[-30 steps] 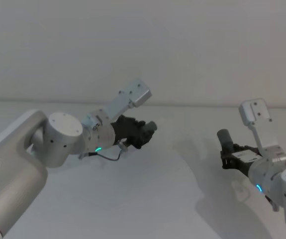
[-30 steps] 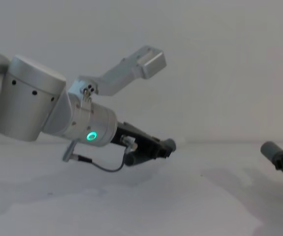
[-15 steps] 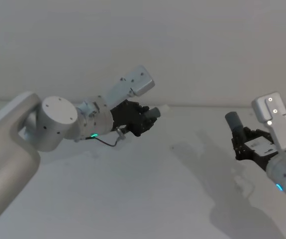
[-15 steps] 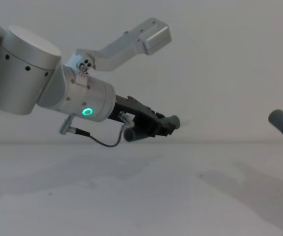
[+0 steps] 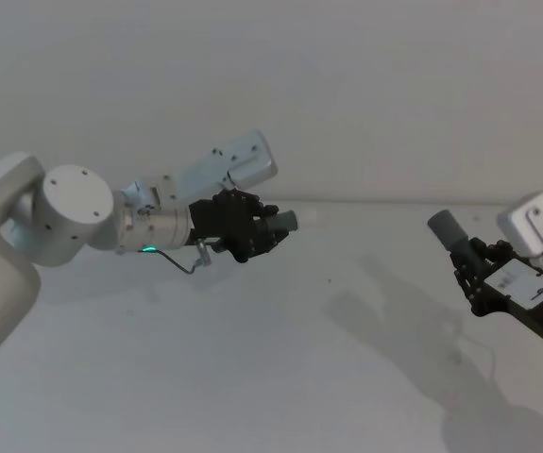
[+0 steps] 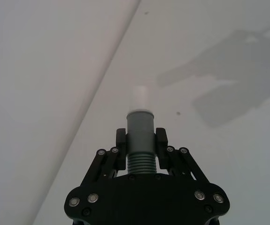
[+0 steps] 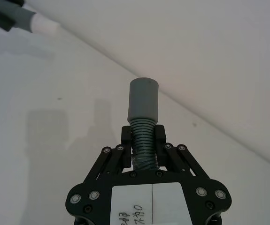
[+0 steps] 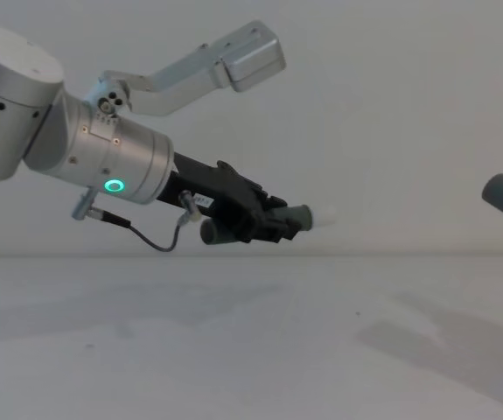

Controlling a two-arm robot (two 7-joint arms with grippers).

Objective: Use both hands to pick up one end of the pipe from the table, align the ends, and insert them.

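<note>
The white tabletop [image 5: 252,377] spread out below, carrying the arms' shadows. In from nine o'clock in the head view came the silver left arm [image 5: 73,212], held up off the surface. Its left pincer [image 5: 263,226] was clamped on the smooth cuff of the short pipe piece [image 6: 140,157], which pointed towards three o'clock. Over at three o'clock sat the right pincer [image 5: 474,269], closed tight on the ribs of the other pipe piece [image 7: 142,145] (both pieces were lifted off the tabletop). That one's wide grey cuff [image 5: 447,227] stuck out towards ten o'clock. The two ends were well apart, roughly facing each other across the gap. The narrow white tip [image 8: 325,216] jutted out past the short piece's smooth cuff. A green ring light [image 8: 113,185] glowed on the left wrist.
</note>
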